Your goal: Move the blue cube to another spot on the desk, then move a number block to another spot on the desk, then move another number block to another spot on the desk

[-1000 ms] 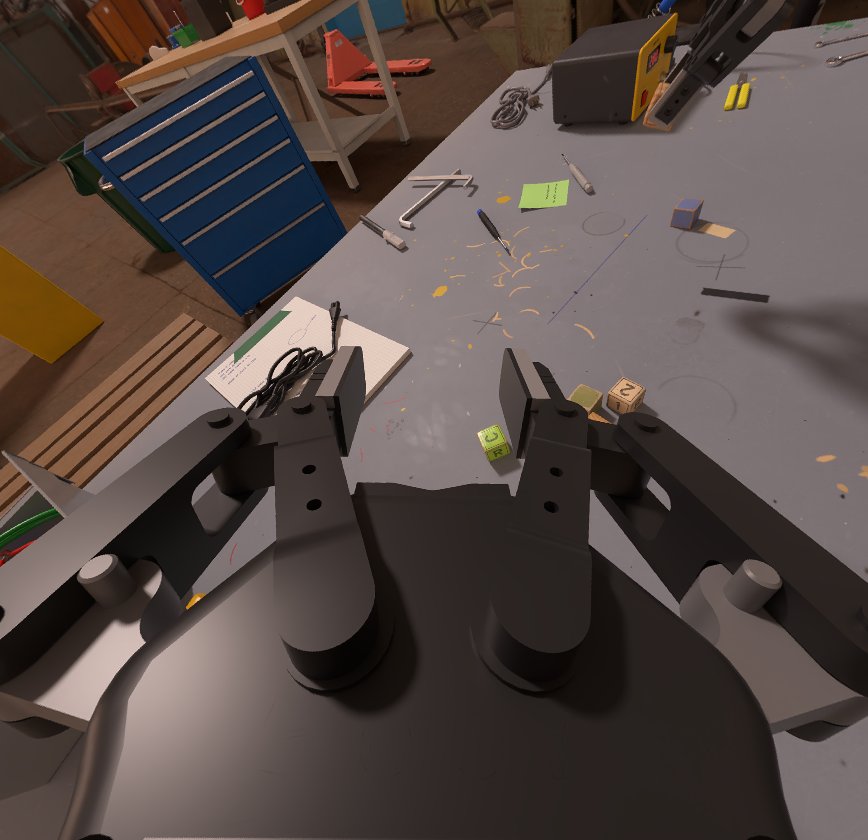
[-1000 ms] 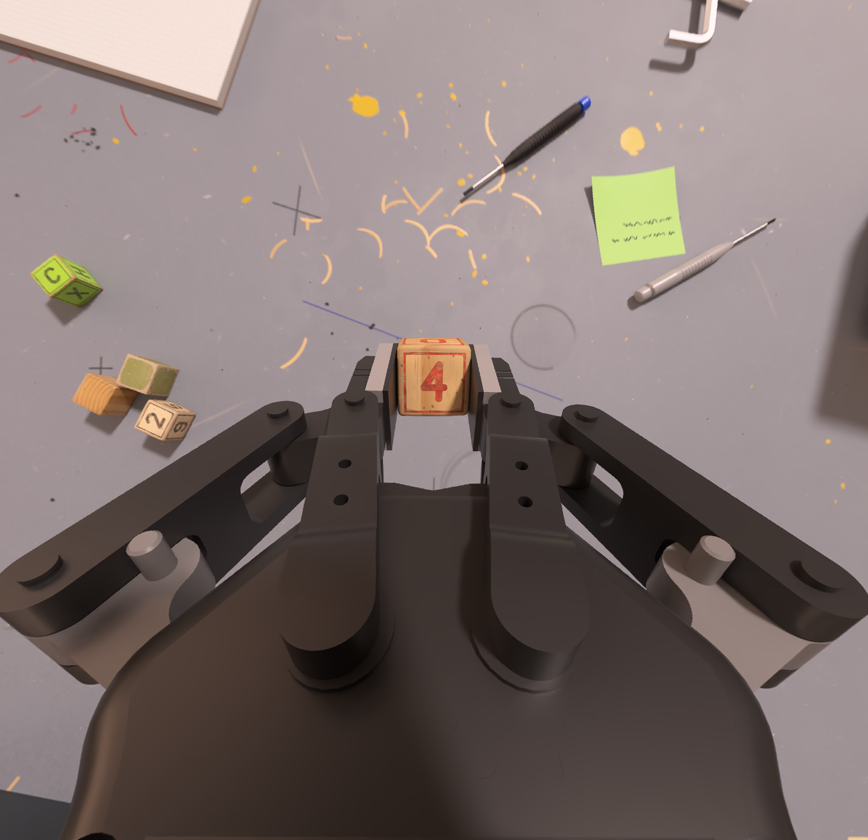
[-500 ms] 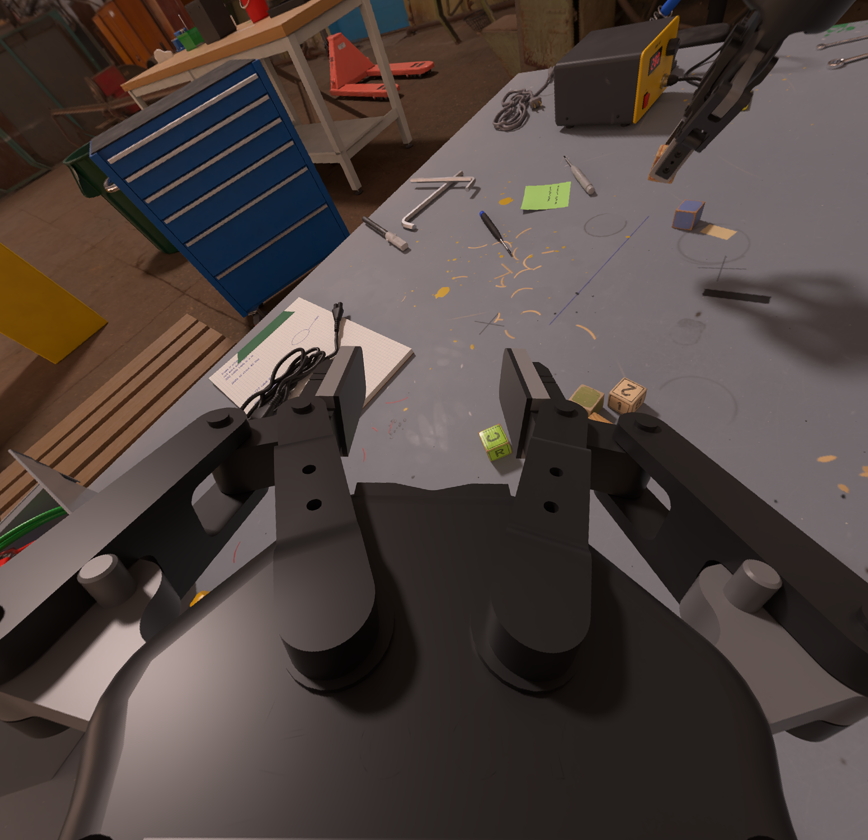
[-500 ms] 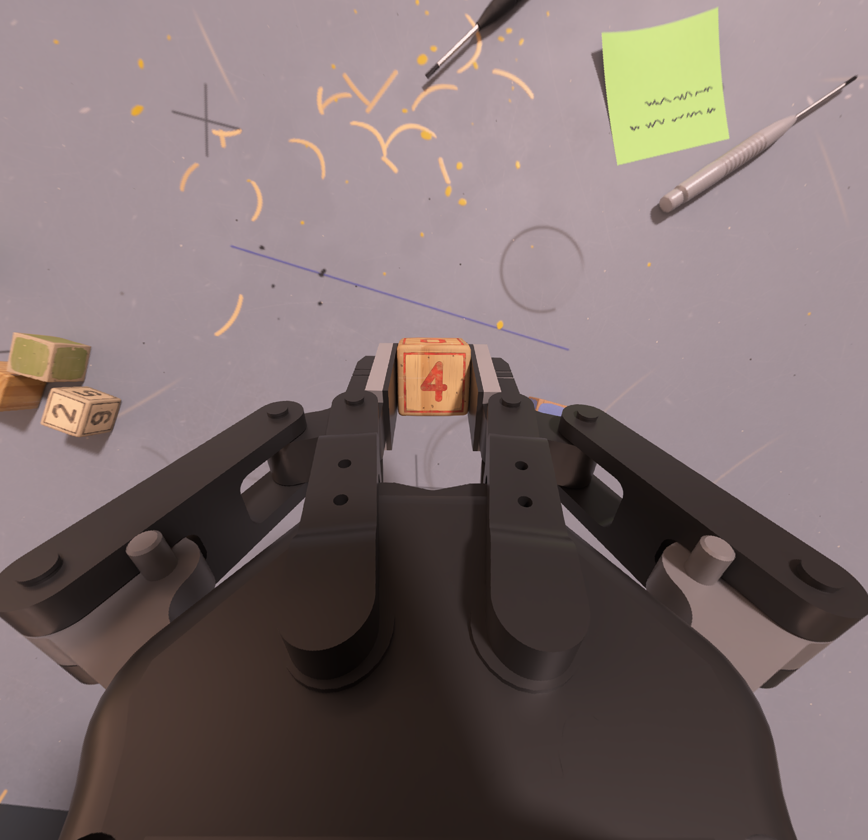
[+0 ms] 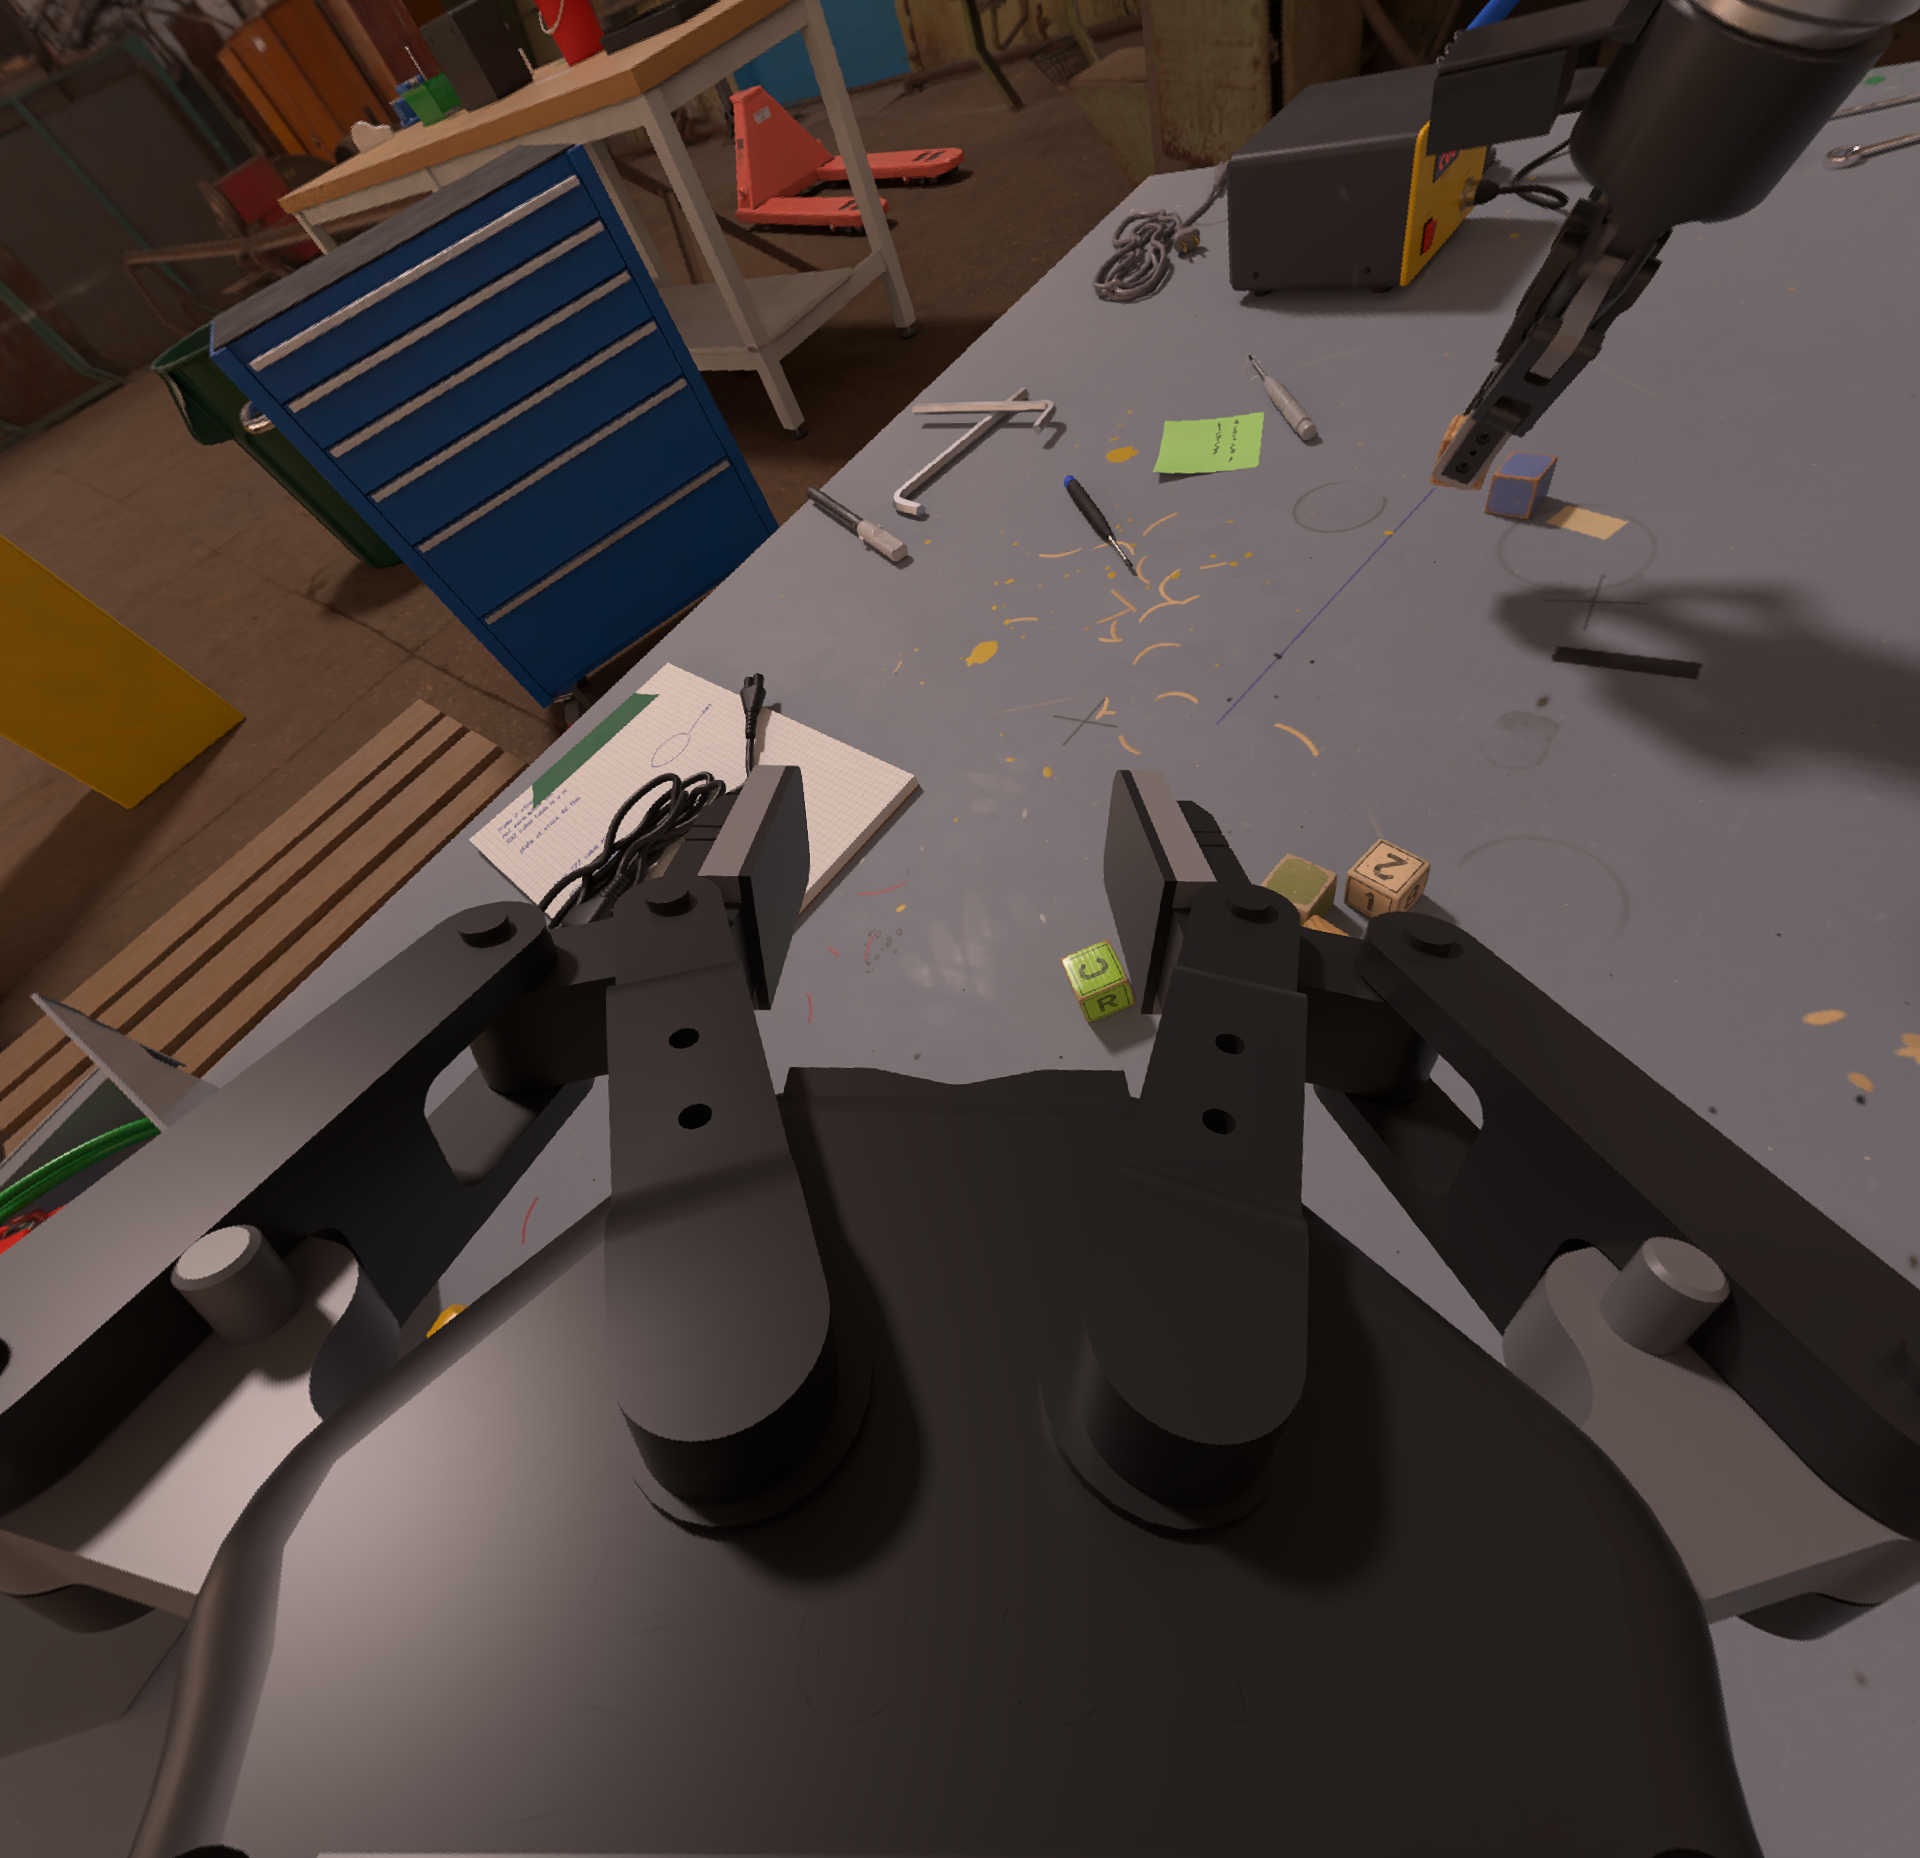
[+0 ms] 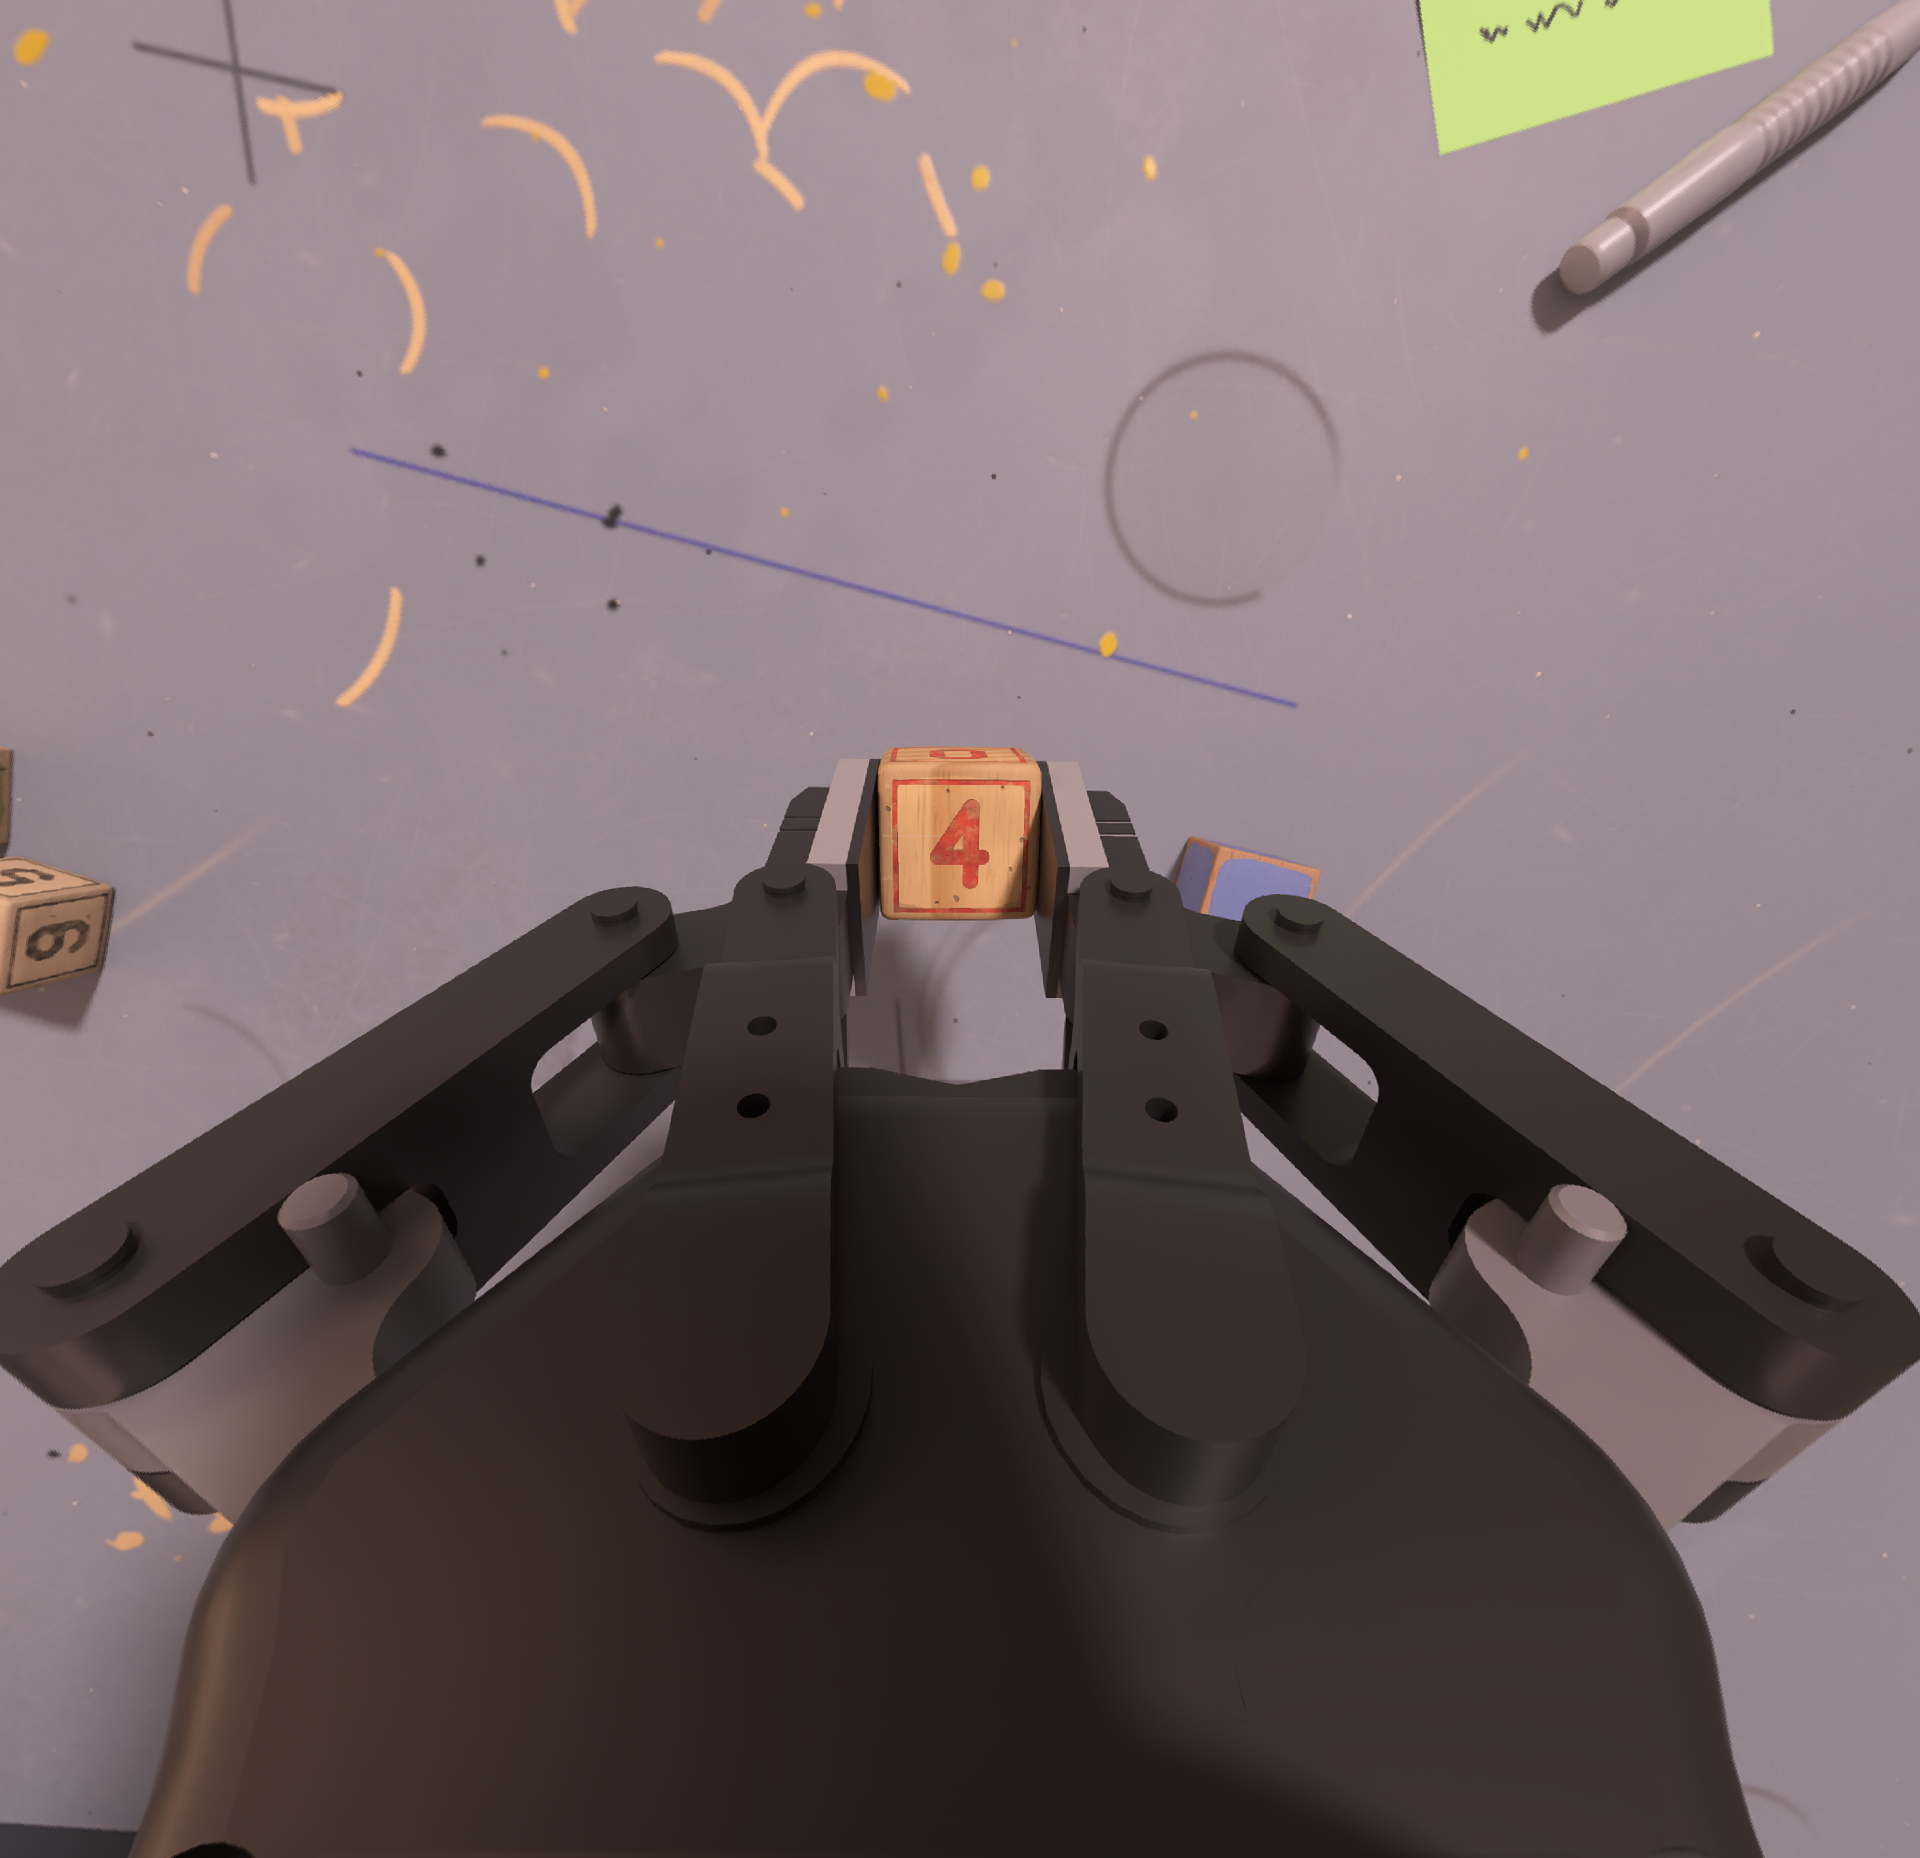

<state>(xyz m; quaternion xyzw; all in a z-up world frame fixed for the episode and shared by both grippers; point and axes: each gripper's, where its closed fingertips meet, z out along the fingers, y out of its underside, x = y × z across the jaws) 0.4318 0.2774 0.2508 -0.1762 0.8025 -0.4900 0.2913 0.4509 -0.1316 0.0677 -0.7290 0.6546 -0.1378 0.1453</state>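
My right gripper is shut on a wooden number block with a red numeral, close above the grey desk. The blue cube sits just right of its fingers; in the left wrist view it lies beside the right gripper. My left gripper is open and empty above the desk. A pale number block sits right of its right finger, also at the left edge of the right wrist view.
A green letter block, an olive block, a notepad with a black cable, a green sticky note, screwdrivers, hex keys and a black-and-yellow box lie on the desk. The desk's left edge borders a blue drawer cabinet.
My right gripper has come down and forward with the red-numeral block, to beside the blue cube. The left gripper has stayed put and open.
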